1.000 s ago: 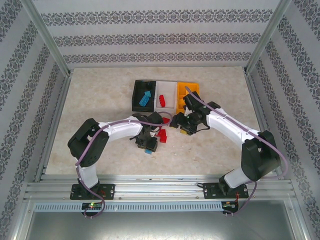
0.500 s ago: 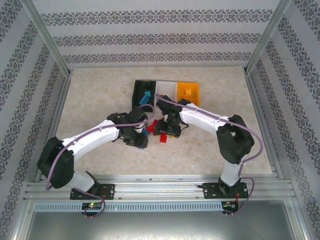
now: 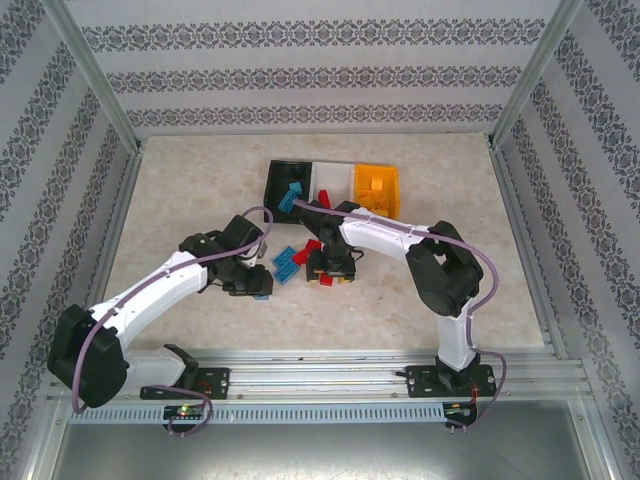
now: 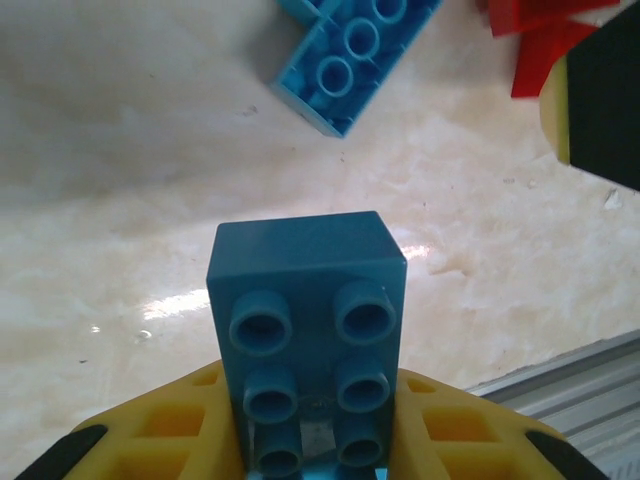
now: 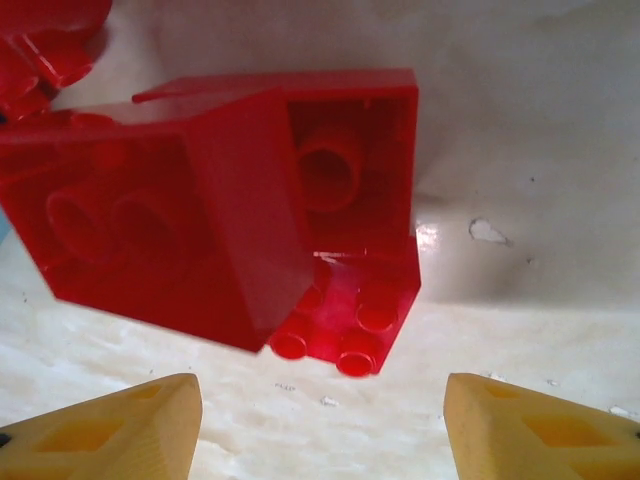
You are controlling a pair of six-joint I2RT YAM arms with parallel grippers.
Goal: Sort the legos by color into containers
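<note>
Left end effector [image 4: 310,425] is pinched on a dark blue brick [image 4: 306,330], six studs facing the wrist cam, brick sticking out past the tips. It's held clear of the worktop [image 4: 120,200]. From above, that end effector sits left of the loose pile and near-left of the bins. A lighter blue brick [image 4: 350,55] lies on the worktop just beyond it. Right end effector [image 5: 320,400] is spread, nothing between the fingers [image 5: 125,430]. Red bricks [image 5: 230,210] are jumbled right ahead of the tips, one showing its hollow underside, lying over a studded one. Bins in a row on the far side: black bin [image 3: 272,190] left with blue bricks [image 3: 293,195] in it, white bin [image 3: 335,172] middle, orange-yellow bin [image 3: 378,168] right with orange pieces [image 3: 372,186] inside
</note>
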